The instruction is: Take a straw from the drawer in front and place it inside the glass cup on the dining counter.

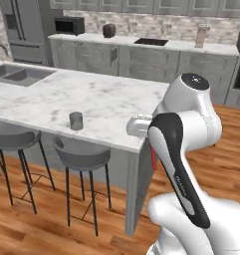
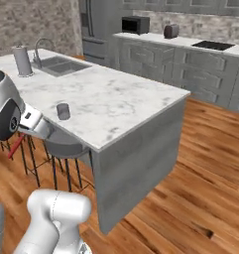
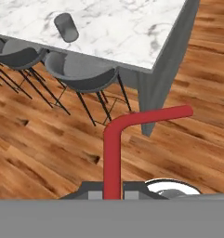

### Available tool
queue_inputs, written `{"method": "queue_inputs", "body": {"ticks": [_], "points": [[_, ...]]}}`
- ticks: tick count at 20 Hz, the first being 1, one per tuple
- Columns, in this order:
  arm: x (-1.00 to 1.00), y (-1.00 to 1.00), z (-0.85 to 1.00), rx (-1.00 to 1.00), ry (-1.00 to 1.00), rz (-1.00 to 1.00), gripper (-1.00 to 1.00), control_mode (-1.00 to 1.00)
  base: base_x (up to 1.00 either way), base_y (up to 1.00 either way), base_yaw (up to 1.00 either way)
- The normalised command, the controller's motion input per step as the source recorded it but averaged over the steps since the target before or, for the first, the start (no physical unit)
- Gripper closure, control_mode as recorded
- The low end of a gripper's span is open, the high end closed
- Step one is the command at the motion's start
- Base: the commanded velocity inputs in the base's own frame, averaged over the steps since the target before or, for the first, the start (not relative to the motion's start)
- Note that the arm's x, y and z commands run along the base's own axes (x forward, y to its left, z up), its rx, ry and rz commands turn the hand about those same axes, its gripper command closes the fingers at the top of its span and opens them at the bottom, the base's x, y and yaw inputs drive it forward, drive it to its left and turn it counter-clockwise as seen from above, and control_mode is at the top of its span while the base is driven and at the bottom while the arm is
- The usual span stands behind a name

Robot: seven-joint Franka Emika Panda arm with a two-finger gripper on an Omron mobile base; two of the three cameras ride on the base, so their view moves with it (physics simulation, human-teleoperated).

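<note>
Wood floor: brown planks all round the island.

Bench: large white marble slab with grey veins on a grey base. A sink is set into its far left end in the left base view. In the right base view a paper-towel roll stands upright next to the faucet.

Rear worktop: against the brick wall. It carries a microwave, a toaster and a cooktop.

Stools: round grey seats on thin dark legs, tucked under the bench's near edge.

Glass cup: small grey tumbler, upright on the bench near its near edge, above the stools. In the hand view it sits at upper left.

Hand: low, off the near corner of the bench, well apart from the cup, camera looking down at floor and stools. It is clenched on the straw.

Straw: red, rises between the fingertips, then bends sharply to the right. A red sliver shows beside the arm in the left base view. It slants below the wrist in the right base view. Not in the cup.
</note>
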Motion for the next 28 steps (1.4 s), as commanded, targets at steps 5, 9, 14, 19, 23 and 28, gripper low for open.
{"method": "queue_inputs", "body": {"ticks": [5, 9, 14, 19, 23, 28], "points": [[0.00, 0.00, 0.00, 0.00, 0.00, 0.00, 1.00, 1.00, 0.05, 0.97, -0.43], [0.00, 0.00, 0.00, 0.00, 0.00, 0.00, 1.00, 1.00, 0.00, 0.94, -0.44], [0.00, 0.00, 0.00, 0.00, 0.00, 0.00, 1.00, 1.00, 0.11, 0.95, -0.42], [0.00, 0.00, 0.00, 0.00, 0.00, 0.00, 1.00, 1.00, 0.36, 0.76, -0.32], [0.00, 0.00, 0.00, 0.00, 0.00, 0.00, 1.00, 1.00, 0.38, 0.61, -0.28], [0.00, 0.00, 0.00, 0.00, 0.00, 0.00, 1.00, 1.00, 0.53, 0.53, -0.27]]}}
